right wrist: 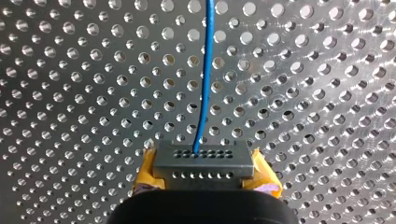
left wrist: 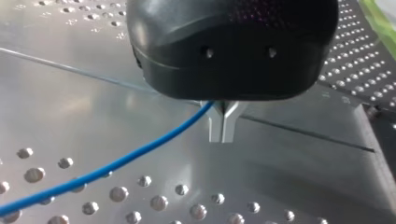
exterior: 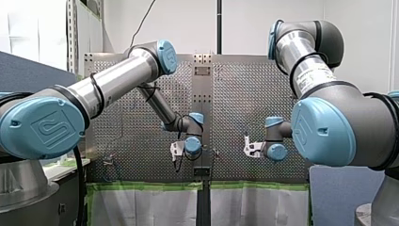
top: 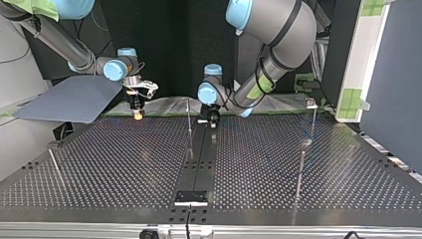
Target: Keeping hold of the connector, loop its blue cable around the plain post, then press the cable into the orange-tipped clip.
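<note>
My right gripper (right wrist: 203,173) has its jaws (yellow-padded) clamped on the connector (right wrist: 203,161); the blue cable (right wrist: 204,88) runs straight ahead from the connector above the perforated counter (right wrist: 70,93); well apart from the connector, my left gripper (left wrist: 222,133) pinches the blue cable, its metal jaws drawn narrow.
</note>
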Robot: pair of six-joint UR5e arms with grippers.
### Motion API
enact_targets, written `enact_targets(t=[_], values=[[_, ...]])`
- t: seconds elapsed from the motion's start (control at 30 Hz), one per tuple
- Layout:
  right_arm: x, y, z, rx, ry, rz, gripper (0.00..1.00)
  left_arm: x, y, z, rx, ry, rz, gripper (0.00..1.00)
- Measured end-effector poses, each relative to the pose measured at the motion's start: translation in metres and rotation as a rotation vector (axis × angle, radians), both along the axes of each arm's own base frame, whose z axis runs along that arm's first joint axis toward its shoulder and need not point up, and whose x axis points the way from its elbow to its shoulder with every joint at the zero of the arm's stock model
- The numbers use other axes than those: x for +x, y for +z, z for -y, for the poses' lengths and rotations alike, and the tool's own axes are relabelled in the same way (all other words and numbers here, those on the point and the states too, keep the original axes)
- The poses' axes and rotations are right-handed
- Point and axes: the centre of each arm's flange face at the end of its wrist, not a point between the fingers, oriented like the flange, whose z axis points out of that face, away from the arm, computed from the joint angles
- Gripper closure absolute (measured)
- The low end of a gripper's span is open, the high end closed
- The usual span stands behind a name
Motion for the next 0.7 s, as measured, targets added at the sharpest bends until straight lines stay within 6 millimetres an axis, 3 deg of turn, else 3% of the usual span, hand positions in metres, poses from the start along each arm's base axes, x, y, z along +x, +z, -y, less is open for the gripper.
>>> enact_targets(t=[0.1, 0.17, 0.2, 0.27, 0.5, 0.53, 0.7], values=[[0.0, 0.0, -0.001, 0.003, 0.001, -0.001, 1.0, -0.002, 0.0, 0.001, 0.009, -0.004, -0.007, 0.65], [0.0, 0.0, -0.001, 0.004, 0.001, -0.001, 1.0, -0.003, -0.001, 0.002, 0.015, -0.011, -0.011, 0.32], [0.0, -0.001, -0.001, 0.005, 0.001, -0.001, 1.0, -0.003, -0.001, 0.003, 0.018, -0.016, -0.013, 0.32], [0.001, -0.001, -0.001, 0.007, 0.002, -0.001, 1.0, -0.005, -0.002, 0.004, 0.028, -0.031, -0.023, 0.12], [0.002, -0.002, -0.003, 0.017, 0.005, -0.003, 1.0, -0.015, -0.005, 0.008, 0.064, -0.071, -0.071, 0.09], [0.002, -0.002, -0.004, 0.019, 0.006, -0.003, 1.0, -0.018, -0.006, 0.011, 0.074, -0.08, -0.079, 0.02], [0.002, -0.002, -0.004, 0.025, 0.008, -0.004, 1.0, -0.037, -0.008, 0.025, 0.128, -0.118, -0.104, 0.02]])
